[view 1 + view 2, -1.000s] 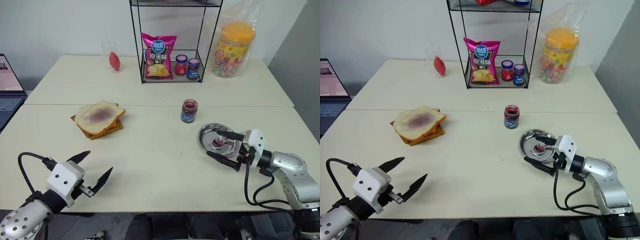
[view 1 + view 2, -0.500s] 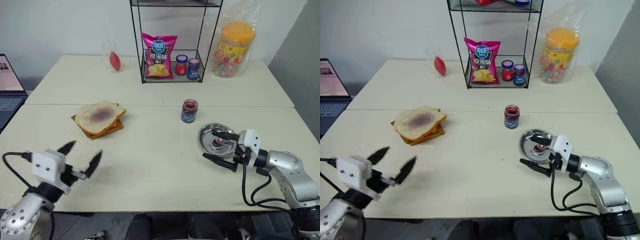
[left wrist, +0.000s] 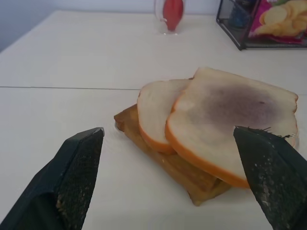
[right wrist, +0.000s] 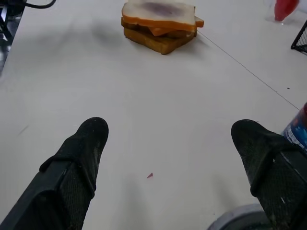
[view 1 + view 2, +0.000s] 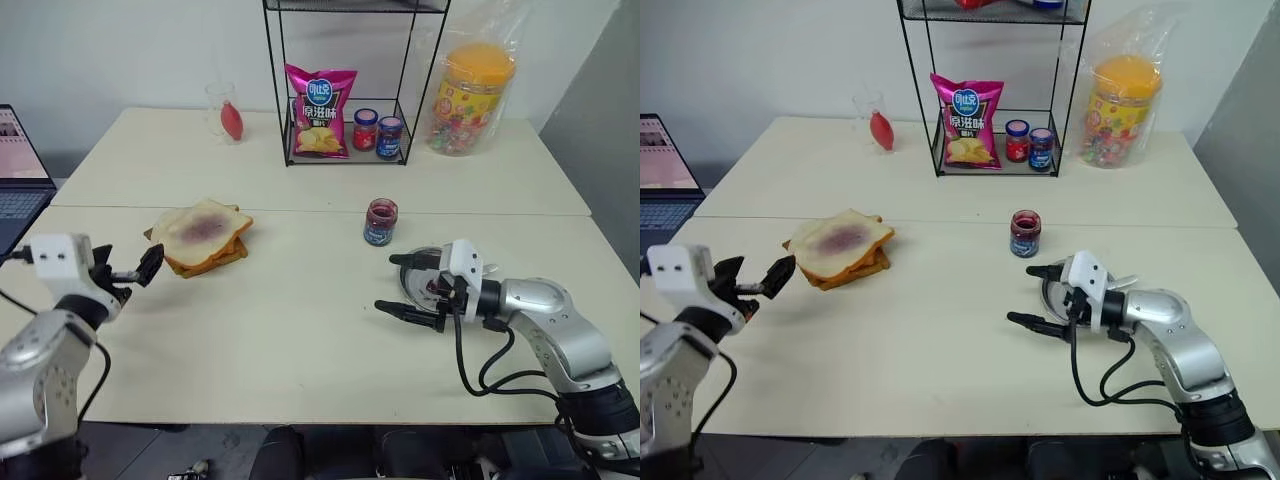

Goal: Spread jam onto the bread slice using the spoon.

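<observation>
The bread slice [image 5: 205, 225], white with a purplish jam patch, lies on top of a stack of toast at the left of the table. My left gripper [image 5: 128, 262] is open just left of that stack, and in its wrist view the gripper [image 3: 168, 133] points at the slice [image 3: 230, 108] without touching it. The small open jar of jam [image 5: 379, 221] stands mid-table. My right gripper [image 5: 386, 282] is open and empty over the left side of a steel dish [image 5: 420, 272]. It covers part of the dish's inside, so the spoon is partly hidden.
A wire rack [image 5: 280, 90] at the back holds a chip bag [image 5: 318, 110] and two lidded jars [image 5: 376, 134]. A bagged candy tub [image 5: 465, 95] stands to its right, and a glass with something red [image 5: 228, 118] to its left. A laptop [image 5: 15, 170] sits at the far left.
My left gripper went forward and left, rolling its wrist, from the table's front edge to beside the toast stack. My right gripper slid left across the dish. Both stayed open.
</observation>
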Available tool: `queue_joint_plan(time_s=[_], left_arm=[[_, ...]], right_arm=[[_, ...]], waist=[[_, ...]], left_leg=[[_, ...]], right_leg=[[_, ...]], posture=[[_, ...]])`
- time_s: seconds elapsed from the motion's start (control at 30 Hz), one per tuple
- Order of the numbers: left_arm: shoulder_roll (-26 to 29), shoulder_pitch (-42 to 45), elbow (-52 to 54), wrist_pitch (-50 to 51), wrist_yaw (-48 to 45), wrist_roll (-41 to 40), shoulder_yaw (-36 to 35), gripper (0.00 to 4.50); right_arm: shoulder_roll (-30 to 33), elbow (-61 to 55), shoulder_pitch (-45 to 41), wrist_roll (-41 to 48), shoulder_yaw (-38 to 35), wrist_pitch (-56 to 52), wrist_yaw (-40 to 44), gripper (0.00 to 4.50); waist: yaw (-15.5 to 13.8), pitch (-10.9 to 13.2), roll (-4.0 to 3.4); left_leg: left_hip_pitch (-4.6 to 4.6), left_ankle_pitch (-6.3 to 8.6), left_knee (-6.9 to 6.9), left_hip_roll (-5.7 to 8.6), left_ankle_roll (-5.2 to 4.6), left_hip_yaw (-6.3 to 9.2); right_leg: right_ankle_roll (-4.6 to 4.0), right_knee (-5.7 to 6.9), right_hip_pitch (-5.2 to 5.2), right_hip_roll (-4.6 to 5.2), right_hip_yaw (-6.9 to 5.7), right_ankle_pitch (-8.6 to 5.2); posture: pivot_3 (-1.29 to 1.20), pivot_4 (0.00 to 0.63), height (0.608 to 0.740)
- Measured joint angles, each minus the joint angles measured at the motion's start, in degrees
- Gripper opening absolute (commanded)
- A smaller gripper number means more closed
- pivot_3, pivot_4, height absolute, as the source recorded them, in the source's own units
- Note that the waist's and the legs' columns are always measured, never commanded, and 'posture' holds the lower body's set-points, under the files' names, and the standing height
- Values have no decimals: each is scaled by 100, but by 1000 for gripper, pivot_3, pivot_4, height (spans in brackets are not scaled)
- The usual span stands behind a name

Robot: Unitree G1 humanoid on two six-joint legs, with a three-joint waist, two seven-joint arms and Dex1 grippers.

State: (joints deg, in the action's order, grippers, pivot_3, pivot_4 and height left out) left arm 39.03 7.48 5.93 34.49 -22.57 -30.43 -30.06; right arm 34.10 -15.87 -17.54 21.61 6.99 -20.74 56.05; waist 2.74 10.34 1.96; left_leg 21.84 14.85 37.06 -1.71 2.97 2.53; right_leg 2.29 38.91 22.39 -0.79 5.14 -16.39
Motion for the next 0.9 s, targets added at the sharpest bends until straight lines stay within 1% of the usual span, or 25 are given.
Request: queue_joint_plan(time_s=[0.03, 0.13, 0.23, 0.33, 0.43, 0.63, 0.9], left_arm=[[106, 174, -198, 40, -123, 1, 85, 4500], [173, 477, -653, 39, -337, 58, 303, 4500], [331, 1082, -1610, -58, -555, 373, 670, 4500], [435, 1418, -2117, -185, -773, 537, 864, 4500], [461, 1767, -2609, -404, -1057, 732, 1118, 4500], [460, 2113, -2968, -622, -1443, 898, 1365, 4500], [429, 2188, -3038, -852, -1782, 912, 1418, 4500]], right_arm=[[-43, -22, -13, 0, 19, 2, 4, 4486], [-77, -17, -19, -4, 58, 2, 5, 4486], [-113, -51, -72, -3, 94, -12, -14, 4486], [-129, -149, -79, 5, 98, -65, -29, 4486], [-188, -344, -106, 298, 63, -117, 2, 4486], [-188, -516, -234, 629, -71, -212, 17, 4486], [-149, -653, -236, 668, -71, -348, -33, 4486]], waist=[[2, 0, 0], [7, 0, -1], [6, 0, 0], [5, 0, 0], [1, 0, 0], [-31, 0, 0], [-40, 0, 0]], left_leg=[[0, 0, 0, 1, 0, -2], [3, 0, -1, 2, 0, -4], [8, 0, -2, 0, 0, 7], [9, 0, -4, 1, 0, 8], [13, 0, -4, 1, 0, 11], [15, 0, -1, 2, 0, 20], [19, 0, -3, 0, 0, 21]], right_leg=[[0, 0, 0, 0, 1, 0], [-10, -1, 2, 4, 2, 6], [-21, 0, 6, 1, -8, 12], [-23, 2, 7, 2, -9, 13], [-24, 1, 9, 3, -11, 13], [-24, 4, 7, 4, -19, 14], [-25, 4, 12, 4, -20, 14]], posture=[[0, 150, 740], [0, 150, 740], [0, 150, 740], [0, 150, 740], [0, 150, 740], [0, 150, 740], [0, 150, 740]])
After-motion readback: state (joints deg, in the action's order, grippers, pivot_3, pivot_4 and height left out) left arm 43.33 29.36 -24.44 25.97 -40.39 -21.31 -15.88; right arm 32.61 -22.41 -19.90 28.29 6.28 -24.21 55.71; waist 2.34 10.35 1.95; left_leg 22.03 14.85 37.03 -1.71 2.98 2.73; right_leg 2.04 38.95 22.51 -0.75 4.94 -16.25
